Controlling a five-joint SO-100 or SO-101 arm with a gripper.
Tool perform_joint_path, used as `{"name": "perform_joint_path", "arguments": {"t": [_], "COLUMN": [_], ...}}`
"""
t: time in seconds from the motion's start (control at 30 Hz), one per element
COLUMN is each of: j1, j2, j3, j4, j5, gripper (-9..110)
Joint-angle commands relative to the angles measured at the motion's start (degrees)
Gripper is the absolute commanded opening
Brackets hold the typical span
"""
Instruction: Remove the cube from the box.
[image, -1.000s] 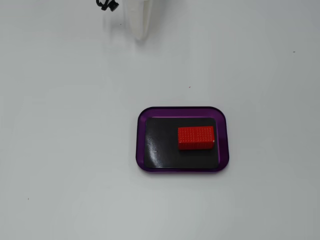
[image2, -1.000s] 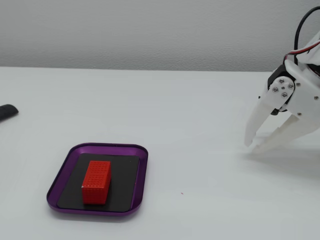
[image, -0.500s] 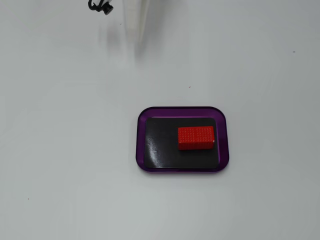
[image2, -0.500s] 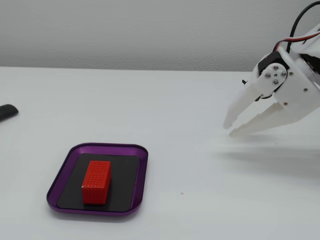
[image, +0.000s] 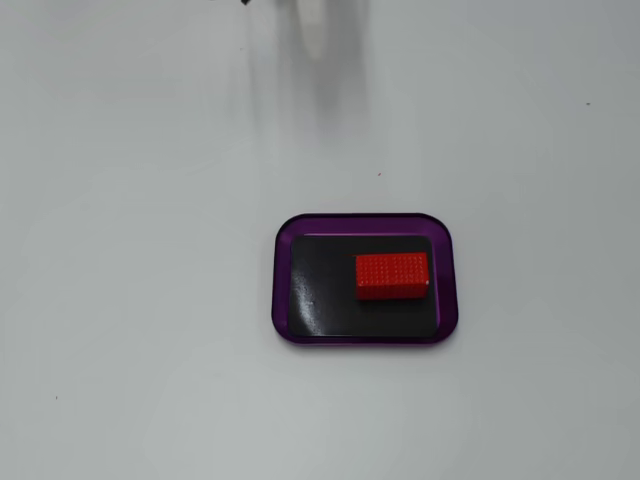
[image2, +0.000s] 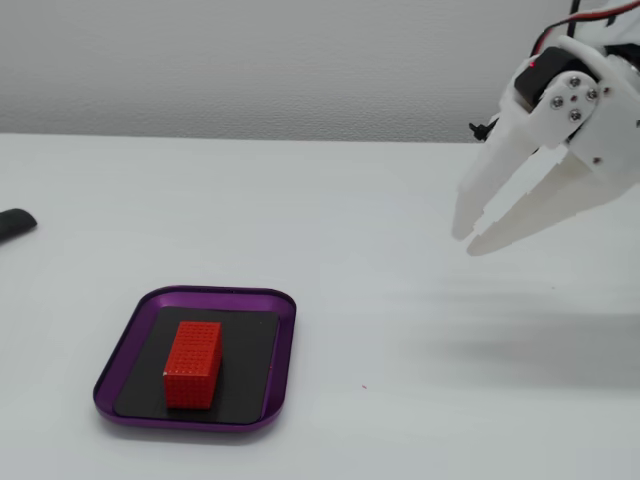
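In the fixed view that looks straight down, you see the box (image: 363, 337), a shallow purple-rimmed tray with a glossy black bottom, sitting on the white table (image: 130, 250) a little right of centre and below the middle. The cube (image: 392, 276), a bright red ridged block, lies flat inside the box with its long side running left to right, in the right half of the black bottom and nearer the upper rim than the lower one. At the top edge you can make out only a pale white fingertip (image: 314, 28) of the gripper, well apart from the box.

In the fixed view from the side, the box (image2: 283, 345) sits at lower left with the cube (image2: 193, 362) resting on its black bottom, nothing touching it. Your gripper (image2: 468, 238) hangs above the table at the right, well apart from the box, pointing down and to the left. Its two white fingers (image2: 495, 175) are spread slightly at the tips and pinch nothing. A small dark object (image2: 15, 224) lies at the left edge of the table.
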Motion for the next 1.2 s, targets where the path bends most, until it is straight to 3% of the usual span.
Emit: {"name": "perform_joint_path", "arguments": {"t": [0.0, 0.17, 0.5, 1.17], "j1": [-1.9, -2.5, -5.3, -9.1], "j2": [-16.6, -33.6, -53.5, -85.5], "j3": [-14.3, -28.7, -48.5, -77.0], "j4": [-0.4, 1.2, 1.3, 1.7], "j5": [-0.4, 0.4, 0.4, 0.4], "gripper": [0, 1, 25, 25]}}
